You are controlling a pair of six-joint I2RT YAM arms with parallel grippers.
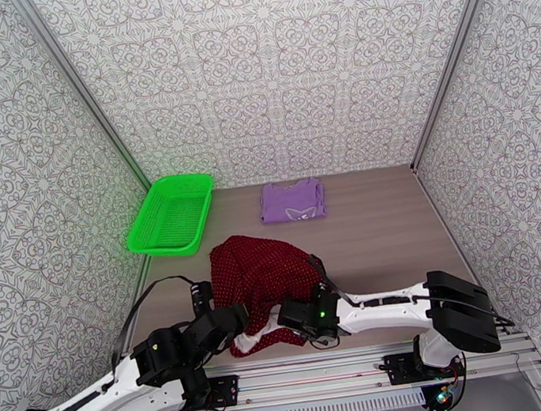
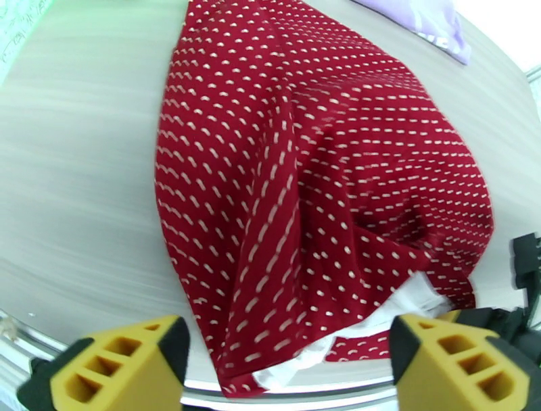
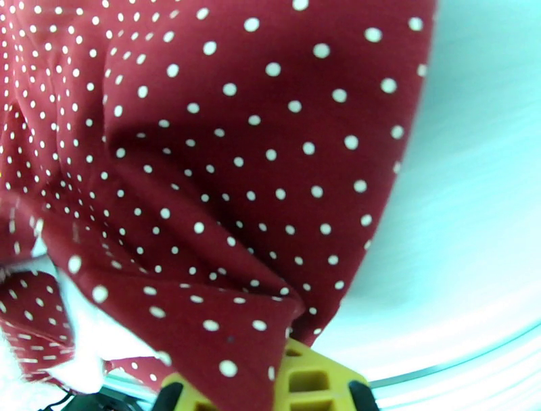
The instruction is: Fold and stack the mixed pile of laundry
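Lying outside green basket on table: purple tee & red garment.

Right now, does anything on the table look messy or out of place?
Yes: the red dotted garment lies crumpled at the near edge, white lining spilling from its hem, unlike the neatly folded lavender T-shirt behind it.
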